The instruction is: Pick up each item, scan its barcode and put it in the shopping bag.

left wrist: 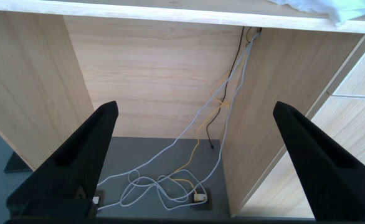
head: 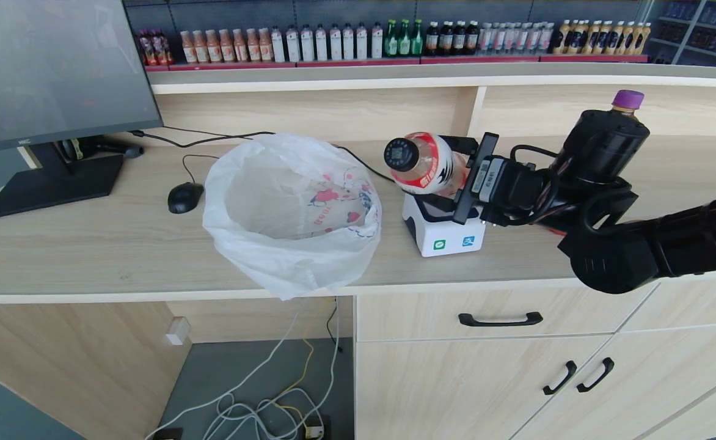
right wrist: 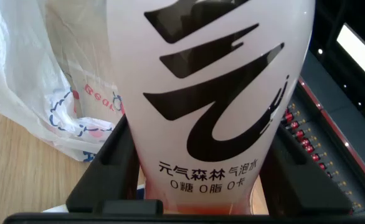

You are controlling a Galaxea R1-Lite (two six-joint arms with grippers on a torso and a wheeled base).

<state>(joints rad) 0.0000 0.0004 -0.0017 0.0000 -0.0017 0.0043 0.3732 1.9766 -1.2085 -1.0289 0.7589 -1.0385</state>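
Now right pincer (head: pixel 457 171) grips bottle (head: pixel 422 162) sideways above scanner (head: pixel 449 237), beside bag (head: pixel 291 250).

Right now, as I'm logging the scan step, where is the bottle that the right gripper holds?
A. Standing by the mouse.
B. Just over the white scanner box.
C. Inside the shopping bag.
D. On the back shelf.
B: the right gripper holds the bottle on its side just above the white scanner box, beside the shopping bag, not in it.
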